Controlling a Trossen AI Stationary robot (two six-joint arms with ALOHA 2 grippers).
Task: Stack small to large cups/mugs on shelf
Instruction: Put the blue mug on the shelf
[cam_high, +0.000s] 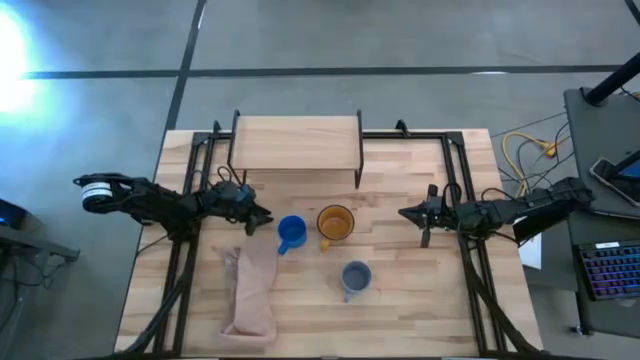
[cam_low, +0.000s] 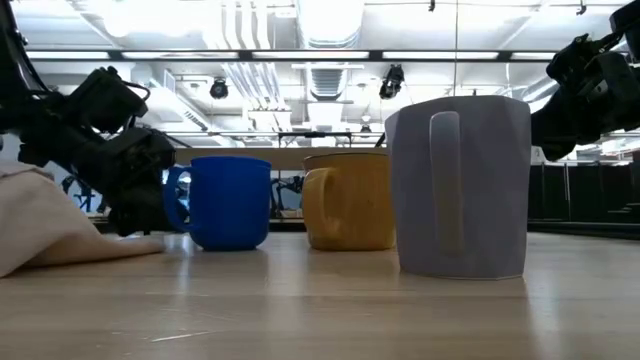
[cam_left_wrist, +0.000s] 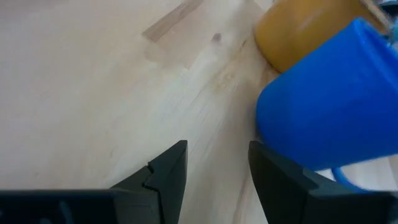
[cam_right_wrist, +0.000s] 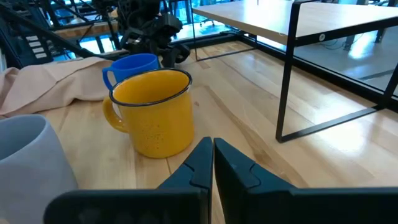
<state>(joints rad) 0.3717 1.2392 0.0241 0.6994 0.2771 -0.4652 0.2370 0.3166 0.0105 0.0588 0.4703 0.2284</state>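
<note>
1. Your left claw (cam_high: 262, 215) sits low over the pale wooden surface (cam_high: 420, 290), just beside the small bright blue handled mug (cam_high: 291, 233) on its left. In the left wrist view its dark fingers (cam_left_wrist: 163, 177) stand narrowly apart with bare wood between them, gripping nothing.
2. Your right claw (cam_high: 405, 213) hangs to the right of the mugs, well apart from them, pointing toward them. In the right wrist view its fingers (cam_right_wrist: 198, 167) are pressed together, holding nothing.
3. The bright blue mug stands upright near the middle of the surface, in front of the shelf.
4. The wide yellow-orange handled mug (cam_high: 335, 223) stands upright just to the right of the blue one, close beside it; you cannot tell whether they touch.
5. The grey-blue handled mug (cam_high: 356, 277) stands upright nearer the front edge, apart from the other two, and fills the foreground of the low view.
6. The small rectangular light-wood shelf on thin black metal legs (cam_high: 296, 143) stands at the back of the surface, behind the mugs, with nothing on its top.
7. A tan cloth-like bag (cam_high: 252, 292) lies crumpled on the surface, in front and left of the blue mug.
</note>
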